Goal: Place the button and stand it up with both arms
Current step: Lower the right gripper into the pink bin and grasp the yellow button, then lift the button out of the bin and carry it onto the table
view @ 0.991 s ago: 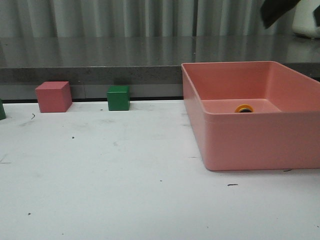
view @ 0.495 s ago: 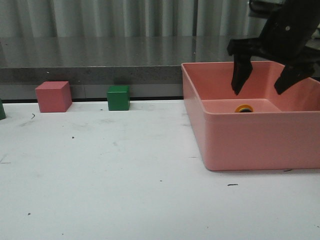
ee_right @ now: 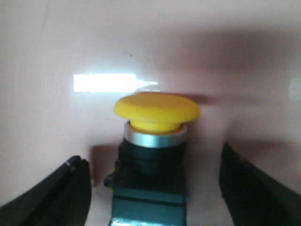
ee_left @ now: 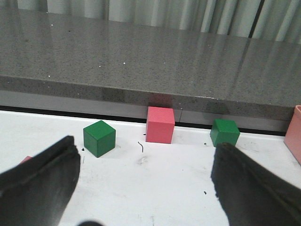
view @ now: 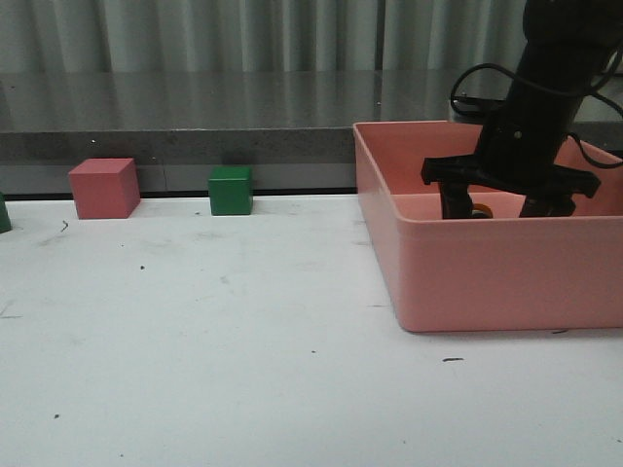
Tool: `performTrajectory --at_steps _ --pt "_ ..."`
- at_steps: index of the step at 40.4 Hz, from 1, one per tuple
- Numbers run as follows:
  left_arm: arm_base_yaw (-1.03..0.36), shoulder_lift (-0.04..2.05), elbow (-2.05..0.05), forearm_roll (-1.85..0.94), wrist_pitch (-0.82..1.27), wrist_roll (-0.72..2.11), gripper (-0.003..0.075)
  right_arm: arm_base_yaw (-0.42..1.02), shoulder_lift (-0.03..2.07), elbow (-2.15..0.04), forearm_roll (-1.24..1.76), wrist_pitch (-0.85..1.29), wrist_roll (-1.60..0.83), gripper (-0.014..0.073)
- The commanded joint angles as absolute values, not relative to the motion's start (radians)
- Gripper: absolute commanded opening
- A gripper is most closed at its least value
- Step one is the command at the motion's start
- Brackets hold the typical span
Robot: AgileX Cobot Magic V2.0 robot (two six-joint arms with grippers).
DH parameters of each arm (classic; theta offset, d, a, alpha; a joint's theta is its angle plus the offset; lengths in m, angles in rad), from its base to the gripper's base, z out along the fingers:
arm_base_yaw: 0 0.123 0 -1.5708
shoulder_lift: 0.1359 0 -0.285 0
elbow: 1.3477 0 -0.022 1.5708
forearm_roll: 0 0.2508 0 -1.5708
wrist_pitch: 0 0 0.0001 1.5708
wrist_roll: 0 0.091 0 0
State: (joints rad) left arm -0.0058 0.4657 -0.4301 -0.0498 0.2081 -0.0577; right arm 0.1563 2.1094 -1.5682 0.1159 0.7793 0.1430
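Note:
The button (ee_right: 157, 110) lies on its side on the floor of the pink bin (view: 467, 272), its yellow cap pointing away from my wrist and its dark bluish base nearest the camera. From the front only a sliver of the button (view: 478, 208) shows. My right gripper (ee_right: 155, 188) is open inside the bin, one finger on each side of the base with gaps between; in the front view the right gripper (view: 496, 206) sits low behind the bin wall. My left gripper (ee_left: 146, 183) is open over bare white table and holds nothing. It is outside the front view.
A pink cube (view: 103, 188) and a green cube (view: 231, 190) stand at the table's back edge, under a grey ledge (view: 195, 107). The left wrist view shows a green cube (ee_left: 99, 138), a pink cube (ee_left: 160, 124) and another green cube (ee_left: 224, 132).
My right arm has come down from the upper right into the pink bin, and its open fingers now straddle the button. The button and the cubes have not moved.

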Motion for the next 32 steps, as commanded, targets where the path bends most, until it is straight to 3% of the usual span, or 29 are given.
performTrajectory --at_steps 1,6,21,32 --pt "-0.008 0.478 -0.464 -0.059 0.13 -0.07 0.0548 0.152 2.049 -1.601 0.118 0.779 0.139 0.0388" --pt "-0.008 0.478 -0.464 -0.059 0.13 -0.07 0.0548 0.152 2.041 -1.601 0.118 0.795 0.139 0.0282" --pt "-0.008 0.478 -0.464 -0.059 0.13 -0.07 0.0547 0.165 1.826 -1.601 0.122 0.806 0.138 0.028" --pt "-0.008 0.478 -0.464 -0.059 0.13 -0.07 0.0547 0.326 1.661 -1.601 0.181 0.791 0.138 0.028"
